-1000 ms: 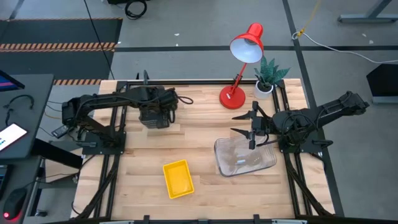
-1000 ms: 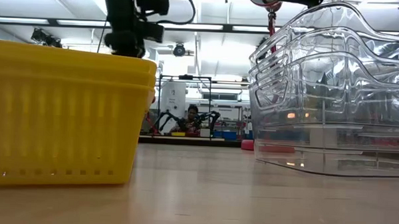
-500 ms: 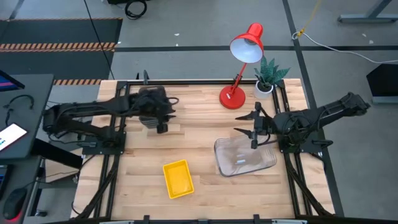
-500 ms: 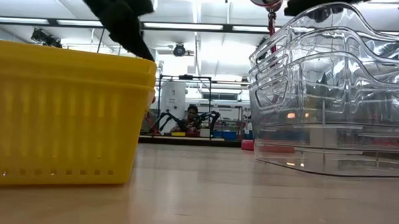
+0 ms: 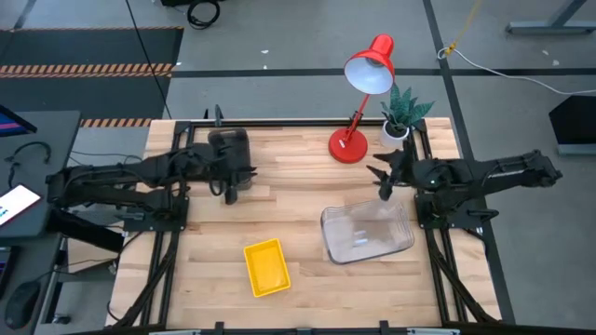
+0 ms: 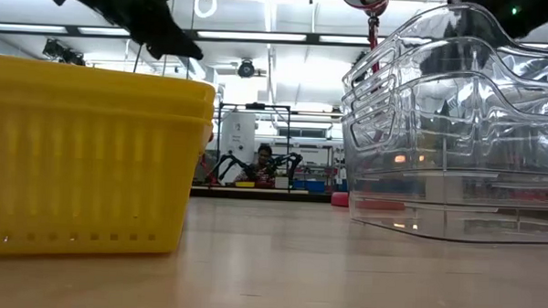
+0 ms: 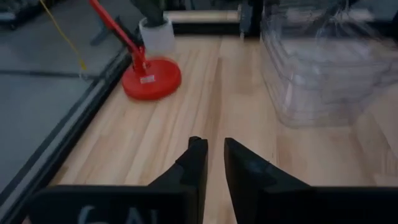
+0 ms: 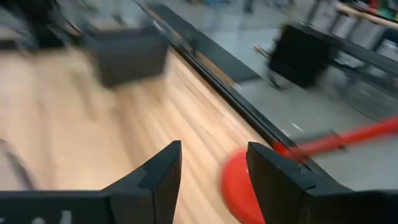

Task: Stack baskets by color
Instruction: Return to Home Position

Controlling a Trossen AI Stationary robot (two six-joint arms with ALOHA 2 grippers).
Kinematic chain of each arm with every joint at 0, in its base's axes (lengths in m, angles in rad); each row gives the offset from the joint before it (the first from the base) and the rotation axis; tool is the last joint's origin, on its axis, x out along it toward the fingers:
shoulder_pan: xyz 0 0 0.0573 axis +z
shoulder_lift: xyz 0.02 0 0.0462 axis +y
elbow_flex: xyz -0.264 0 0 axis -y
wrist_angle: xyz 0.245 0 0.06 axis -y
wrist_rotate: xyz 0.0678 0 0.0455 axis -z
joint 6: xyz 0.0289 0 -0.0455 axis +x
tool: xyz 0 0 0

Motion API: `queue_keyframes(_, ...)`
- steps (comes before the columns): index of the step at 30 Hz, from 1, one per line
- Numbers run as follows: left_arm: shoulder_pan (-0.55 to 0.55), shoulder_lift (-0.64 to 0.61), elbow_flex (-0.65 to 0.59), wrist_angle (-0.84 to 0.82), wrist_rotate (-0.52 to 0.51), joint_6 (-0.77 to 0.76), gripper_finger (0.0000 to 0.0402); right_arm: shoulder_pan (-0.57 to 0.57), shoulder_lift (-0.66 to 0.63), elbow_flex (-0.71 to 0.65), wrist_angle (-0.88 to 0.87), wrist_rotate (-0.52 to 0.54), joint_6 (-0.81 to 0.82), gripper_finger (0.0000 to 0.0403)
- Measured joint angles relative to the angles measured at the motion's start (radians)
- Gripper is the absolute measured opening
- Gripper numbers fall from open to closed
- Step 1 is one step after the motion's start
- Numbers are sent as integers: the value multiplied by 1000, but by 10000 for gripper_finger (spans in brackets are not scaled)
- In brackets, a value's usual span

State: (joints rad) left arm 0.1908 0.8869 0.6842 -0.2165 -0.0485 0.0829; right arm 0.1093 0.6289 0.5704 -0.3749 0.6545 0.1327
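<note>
Left hand (image 7: 211, 144) hangs above the left part of the worktop (image 5: 298, 209), its two dark fingers drawn almost together with only a thin slit between them and nothing held. It sits just beside the stack of small smoky dark-grey plastic baskets (image 5: 230, 146), which stands toward the back left corner. Its wrist camera looks across the bare boards at the round base of the red desk lamp (image 7: 151, 78) and at the clear bins.

On the other side, the right hand (image 8: 211, 152) hovers near the right edge with its fingers about half open and empty. It is above the worktop, between the lamp base and the stack of larger clear colourless plastic baskets (image 5: 366, 233), touching neither.

The clear stack rests on the right half of the worktop, closer to the front edge than the back; the low view shows several rims nested one inside another. Small opaque yellow plastic baskets (image 5: 266, 267) sit nested near the front edge, a little left of the middle and well apart from the clear ones.

At the back edge, right of the middle, stands the lamp. A small potted plant in a white pot (image 5: 402, 112) occupies the back right corner just beside it.
</note>
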Motion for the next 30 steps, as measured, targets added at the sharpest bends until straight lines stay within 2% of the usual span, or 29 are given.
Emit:
queue_keyframes(4,-12,-22,-40,56,0,4,52,-46,33,-1,-82,90,30,170)
queue_keyframes(7,-19,-40,-66,79,1,4,51,-73,83,-16,-65,142,45,158)
queue_keyframes(12,-39,-78,-104,147,1,-13,50,-111,178,-53,-69,164,126,145)
queue_keyframes(17,-58,-109,-119,156,1,-28,50,-130,262,-54,-64,173,130,135)
queue_keyframes(23,-79,-148,-121,146,1,-41,50,-144,342,-54,-75,145,122,129)
queue_keyframes(30,-108,-184,-120,118,2,-32,50,-101,403,-54,-71,30,123,125)
